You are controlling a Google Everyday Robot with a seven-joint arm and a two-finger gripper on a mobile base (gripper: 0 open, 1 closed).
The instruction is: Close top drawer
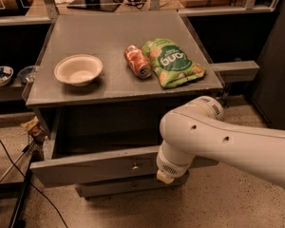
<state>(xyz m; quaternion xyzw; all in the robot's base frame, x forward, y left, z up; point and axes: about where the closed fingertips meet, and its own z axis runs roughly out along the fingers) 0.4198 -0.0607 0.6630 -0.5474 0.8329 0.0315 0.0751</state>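
Note:
The top drawer [92, 167] of the grey cabinet stands pulled out, and its dark inside shows under the cabinet top. Its long flat front has one small metal knob [134, 165] at the centre. My white arm [213, 137] reaches in from the right and hangs in front of the right half of the drawer front. Its lower end [165, 174] lies just right of the knob. The gripper is in view at that end, and it is shut.
On the cabinet top [114, 37] lie a white bowl [79, 69], a red can [137, 61] on its side and a green snack bag [173, 61]. A slimmer drawer front [128, 188] sits below. Cables [9, 170] and a stand are on the floor at left.

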